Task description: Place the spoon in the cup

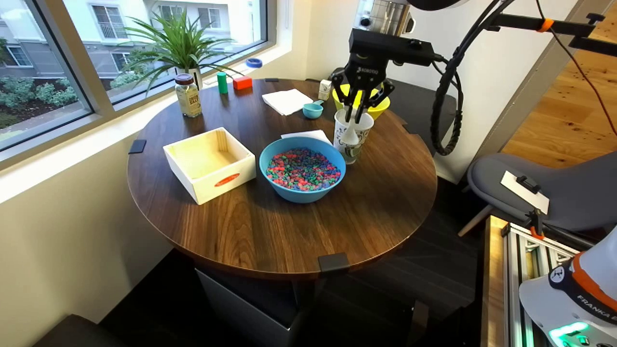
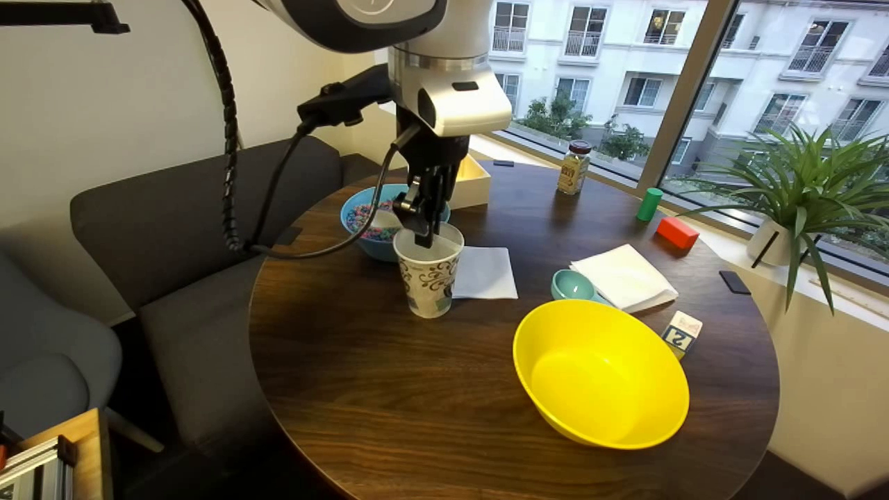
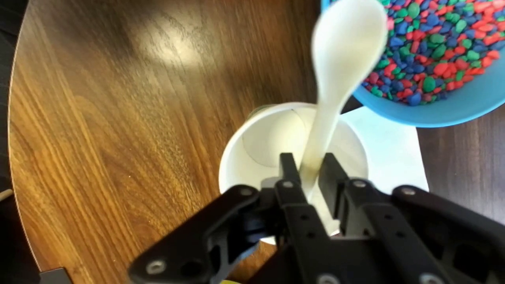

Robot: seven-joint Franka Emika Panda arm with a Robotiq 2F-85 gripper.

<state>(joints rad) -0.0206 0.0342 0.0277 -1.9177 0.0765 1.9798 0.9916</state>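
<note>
The cup is a white tumbler with a dark scroll pattern [image 1: 364, 133], standing upright on the table; it also shows in an exterior view [image 2: 429, 285] and, from above, in the wrist view [image 3: 254, 154]. My gripper [image 3: 308, 163] is closing on the handle of a white spoon [image 3: 346, 45]. The fingertips are at the cup's mouth in both exterior views [image 1: 353, 120] [image 2: 425, 239]. The spoon lies aslant across the cup's opening. Its bowl [image 1: 351, 137] sticks out past the rim towards the blue bowl; it also shows in an exterior view [image 2: 385, 219]. The handle's end is partly hidden by the fingers.
A blue bowl of coloured bits [image 1: 302, 193] stands close beside the cup, a wooden box [image 1: 212, 178] beyond it. A yellow bowl [image 2: 597, 389], a teal measuring cup [image 2: 573, 285], napkins [image 2: 486, 272] and a letter block [image 2: 683, 332] are on the table.
</note>
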